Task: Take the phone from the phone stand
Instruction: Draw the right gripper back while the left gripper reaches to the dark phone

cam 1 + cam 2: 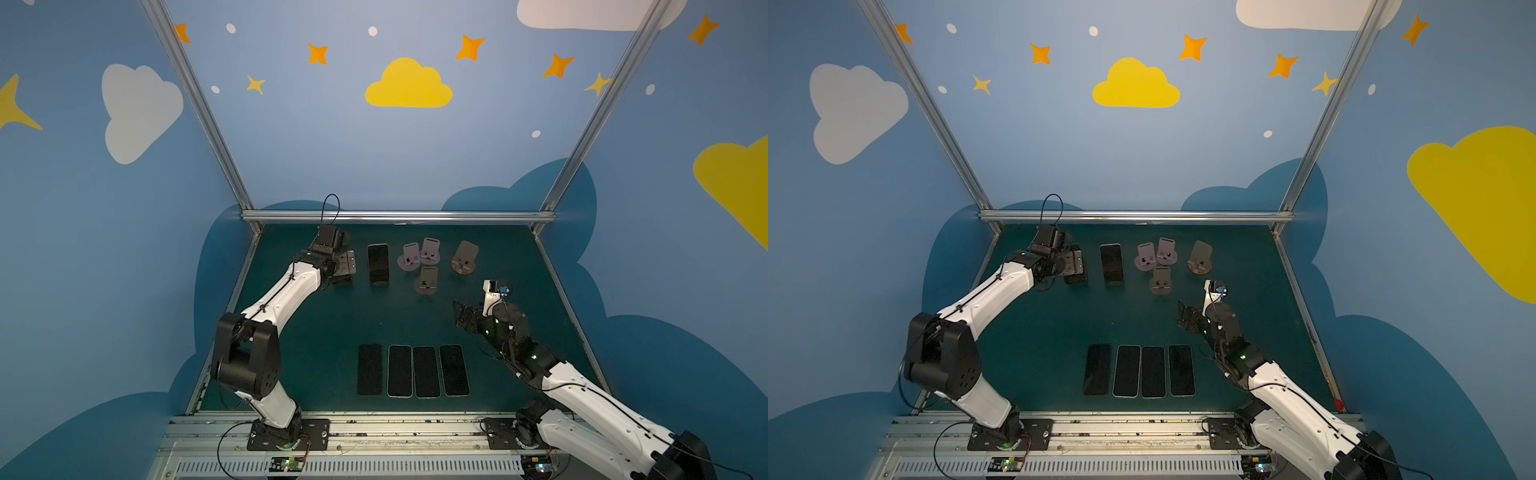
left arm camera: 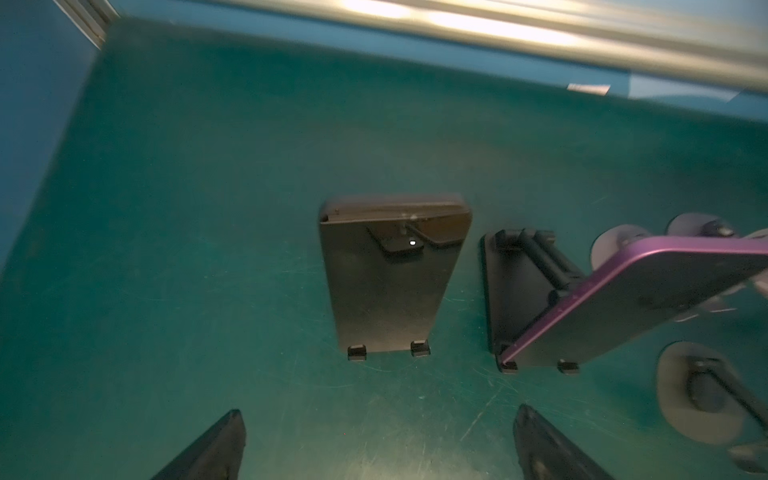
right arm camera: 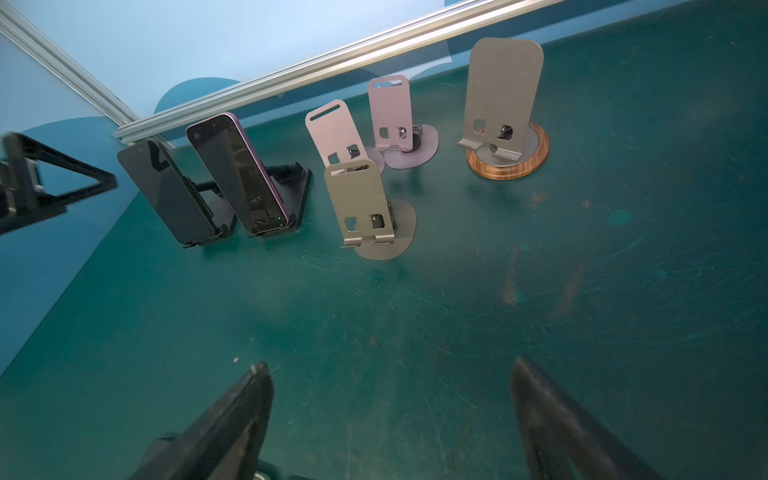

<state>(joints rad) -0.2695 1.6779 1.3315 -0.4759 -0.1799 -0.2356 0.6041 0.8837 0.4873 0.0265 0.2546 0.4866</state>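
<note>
Left gripper (image 2: pixel 378 419), jaws spread and empty, hovers above the glossy black phone (image 2: pixel 395 274) leaning in its black folding stand (image 2: pixel 357 352) at far left of the green mat (image 2: pixel 166 249); right gripper (image 3: pixel 388 368) also spread, empty

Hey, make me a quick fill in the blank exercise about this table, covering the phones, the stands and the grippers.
1. The flat phones in the front row number ____.
2. The purple-edged phone leans on a ____ folding stand.
3. The empty tall stand has a round base made of ____.
4. The left gripper and the right gripper both stand ____.

Missing words: four; black; wood; open.
</note>
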